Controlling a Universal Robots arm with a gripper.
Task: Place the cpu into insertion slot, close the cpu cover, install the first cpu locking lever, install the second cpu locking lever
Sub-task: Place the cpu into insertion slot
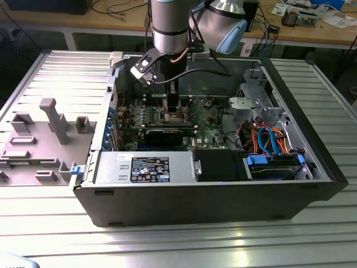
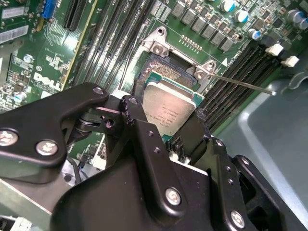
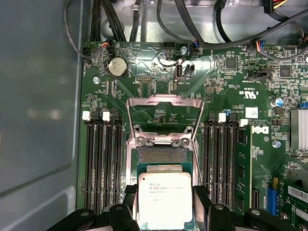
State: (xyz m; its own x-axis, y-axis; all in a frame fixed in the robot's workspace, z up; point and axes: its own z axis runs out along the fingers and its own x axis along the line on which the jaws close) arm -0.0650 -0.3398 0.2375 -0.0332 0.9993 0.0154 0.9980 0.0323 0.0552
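Cpu [image 3: 162, 199], lettered side up, in hand [image 3: 164, 196]

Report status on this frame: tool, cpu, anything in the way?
Status: tool shut on cpu, held over the socket. Behind it, cpu cover stands open. Nothing seen blocking the socket.

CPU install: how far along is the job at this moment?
Done: the cpu cover is open and the cpu is picked up. In hand: the gripper holds the cpu just over the open socket, partly offset from it. Left: the cpu cover lies flipped back and a locking lever sticks out unlatched, so seating, cover and both levers are not yet done.
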